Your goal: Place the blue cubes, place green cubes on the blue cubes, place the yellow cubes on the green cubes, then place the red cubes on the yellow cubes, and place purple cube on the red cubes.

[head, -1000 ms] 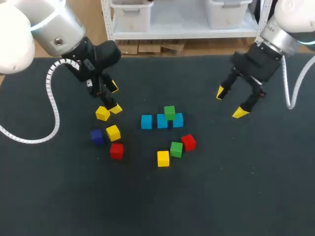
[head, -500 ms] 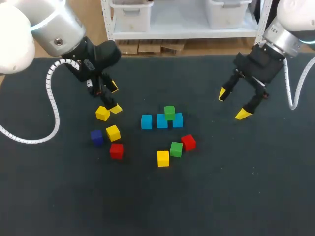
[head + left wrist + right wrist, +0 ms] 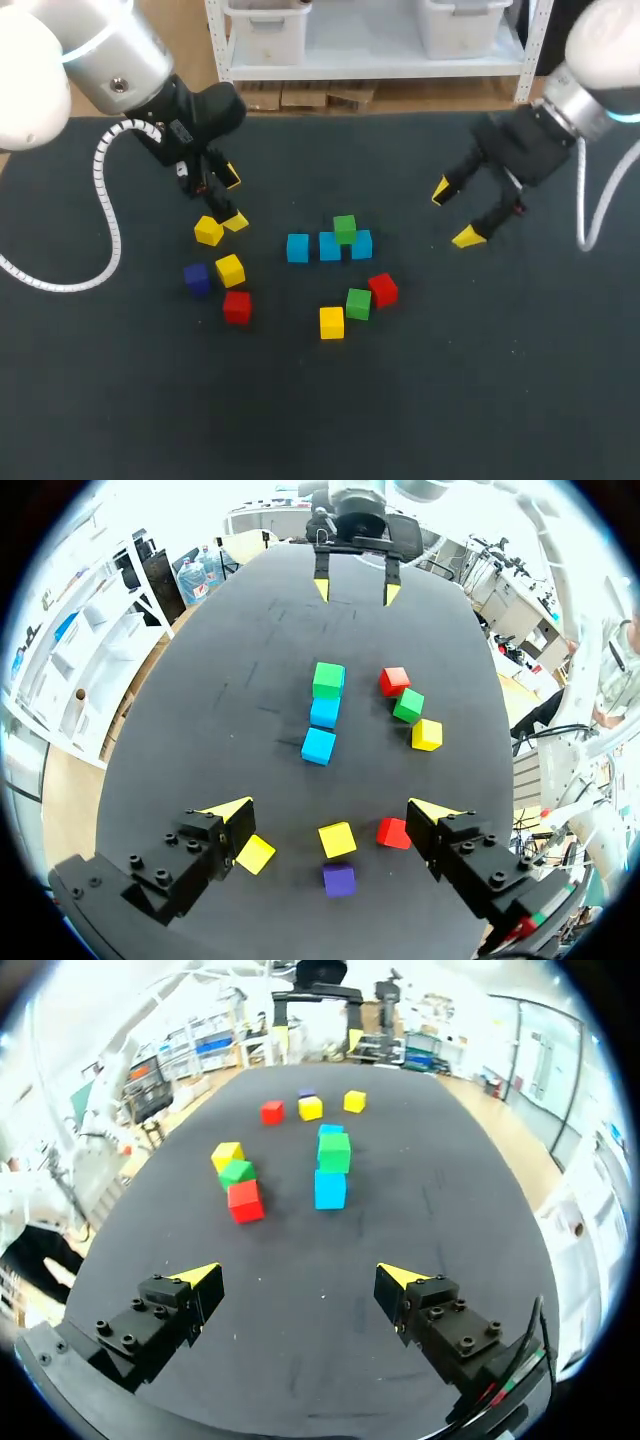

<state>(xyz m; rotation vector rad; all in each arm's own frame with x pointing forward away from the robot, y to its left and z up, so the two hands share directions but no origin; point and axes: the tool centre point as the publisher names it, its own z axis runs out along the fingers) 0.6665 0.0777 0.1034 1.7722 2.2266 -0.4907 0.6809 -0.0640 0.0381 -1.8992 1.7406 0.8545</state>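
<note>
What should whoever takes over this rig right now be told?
Left gripper: open, empty, outer yellow cube just beside one fingertip.
Right gripper: open, empty, over bare table right of the blue row.
Done: three blue cubes in a row, upper green cube stacked on them.
Left: second green cube, loose between right red cube and front yellow cube. Also loose: middle yellow cube, left red cube, purple cube.

Overhead plus opposed wrist views; common cubes [image 3: 330, 246]
</note>
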